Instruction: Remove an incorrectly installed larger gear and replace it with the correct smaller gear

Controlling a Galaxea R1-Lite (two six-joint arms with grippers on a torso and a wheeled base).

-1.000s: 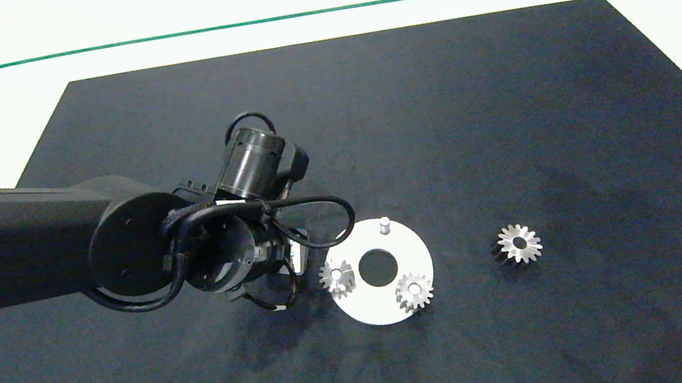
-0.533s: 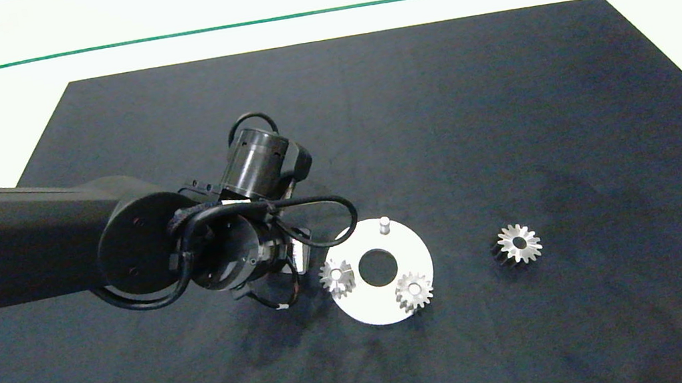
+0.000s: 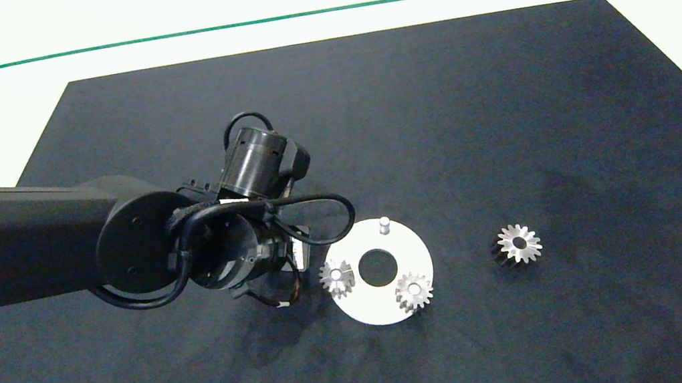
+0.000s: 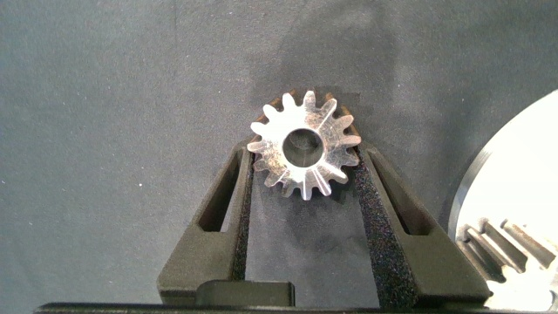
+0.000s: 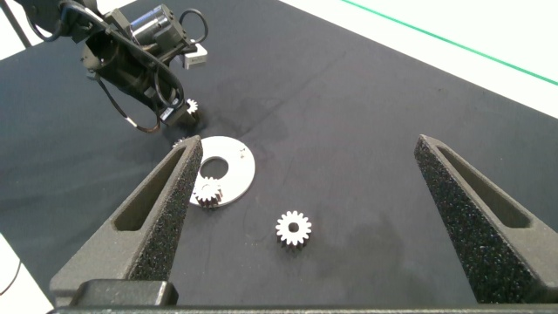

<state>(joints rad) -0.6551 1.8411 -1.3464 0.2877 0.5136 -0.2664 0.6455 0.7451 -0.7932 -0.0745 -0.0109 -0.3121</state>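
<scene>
1. The smaller gear [image 4: 302, 155] sits bore-up, its axis vertical, just beside the white ring plate [image 3: 417, 254] at that plate's left side.
2. The larger gear [image 3: 519, 244] stands bore-up on the black mat [image 3: 436, 103] covering the bench, well right of the plate.
3. The left end effector [image 4: 302, 179] clamps the smaller gear between both pads.
4. The right end effector [image 5: 323, 214] hangs wide open, holding nothing, above the mat.

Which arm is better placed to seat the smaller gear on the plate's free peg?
Left: the left gripper has its jaws around the smaller gear beside the plate; the right gripper hangs open, far off.
</scene>
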